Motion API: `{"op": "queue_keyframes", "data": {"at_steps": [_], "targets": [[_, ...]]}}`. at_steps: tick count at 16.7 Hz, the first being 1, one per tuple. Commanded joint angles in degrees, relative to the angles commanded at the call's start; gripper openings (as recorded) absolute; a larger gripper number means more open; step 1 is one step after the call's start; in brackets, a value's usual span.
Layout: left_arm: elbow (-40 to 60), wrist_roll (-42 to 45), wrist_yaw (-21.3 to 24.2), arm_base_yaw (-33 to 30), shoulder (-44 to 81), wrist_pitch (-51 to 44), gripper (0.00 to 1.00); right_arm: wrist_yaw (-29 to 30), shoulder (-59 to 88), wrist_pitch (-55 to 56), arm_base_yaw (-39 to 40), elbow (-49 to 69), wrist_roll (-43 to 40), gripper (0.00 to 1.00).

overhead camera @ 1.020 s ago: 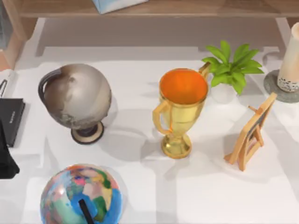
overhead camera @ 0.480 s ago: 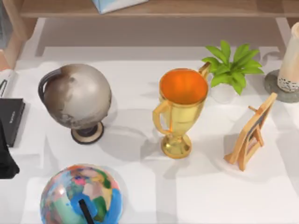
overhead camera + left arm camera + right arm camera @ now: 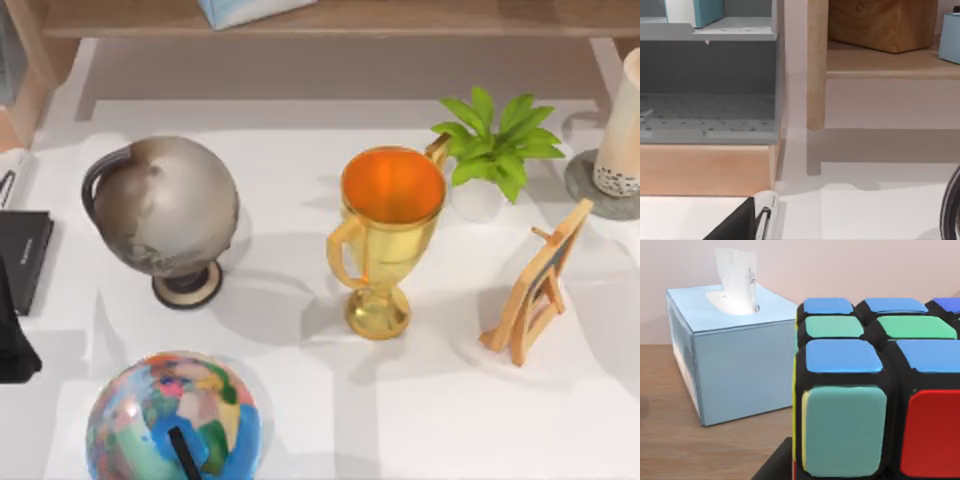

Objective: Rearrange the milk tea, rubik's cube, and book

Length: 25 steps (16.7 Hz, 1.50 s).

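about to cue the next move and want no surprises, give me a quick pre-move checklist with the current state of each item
1. Rubik's cube located: ok, close before the right wrist camera, over a wooden surface.
2. Cube held by the right arm: cannot tell, only one finger visible beside it.
3. Space beside the cube: not ok, a pale blue tissue box stands close beside it.
4. Milk tea upright: ok, standing on a round grey coaster at the table's right edge.
5. Path around the milk tea: not ok, the potted plant and wooden photo frame stand close by.
6. Book located: ok, at the table's left edge.
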Motion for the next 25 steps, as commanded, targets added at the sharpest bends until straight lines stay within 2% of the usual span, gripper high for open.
{"op": "queue_keyframes", "data": {"at_steps": [2,15,25], "targets": [[0.00,0.00,0.00,0.00,0.00,0.00,1.00,0.00,0.00,0.00,0.00,0.00,0.00,0.00],[0.00,0.00,0.00,0.00,0.00,0.00,1.00,0.00,0.00,0.00,0.00,0.00,0.00,0.98],[0.00,0.00,0.00,0.00,0.00,0.00,1.00,0.02,-0.16,0.05,-0.07,-0.21,0.00,1.00]]}}
